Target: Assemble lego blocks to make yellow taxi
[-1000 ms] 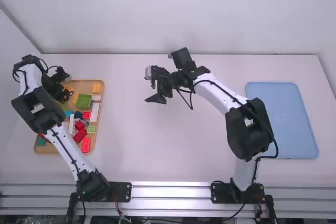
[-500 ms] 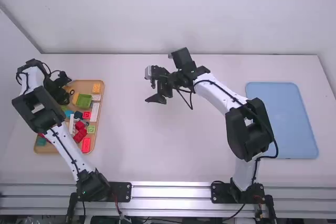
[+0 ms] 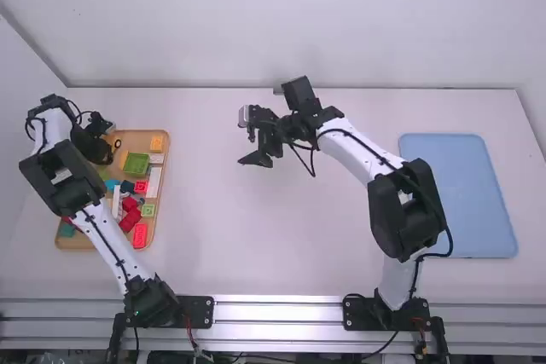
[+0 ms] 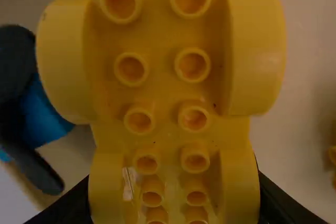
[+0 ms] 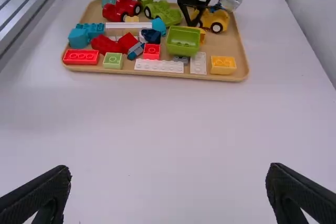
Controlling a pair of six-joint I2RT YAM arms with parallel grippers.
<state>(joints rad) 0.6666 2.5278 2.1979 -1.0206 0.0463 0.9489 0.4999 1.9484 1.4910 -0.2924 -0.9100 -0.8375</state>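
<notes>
Left fingers (image 4: 71,205) gripped chassis (image 4: 163,95), tray's (image 5: 231,43) far end | long axis ran between them | right fingers (image 5: 52,184) stood open right of tray

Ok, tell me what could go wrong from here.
The yellow wheeled base sits close to other blocks in the tray, so the left gripper might drag the green open box along. Its black wheel suggests it could roll if set on the table.
</notes>
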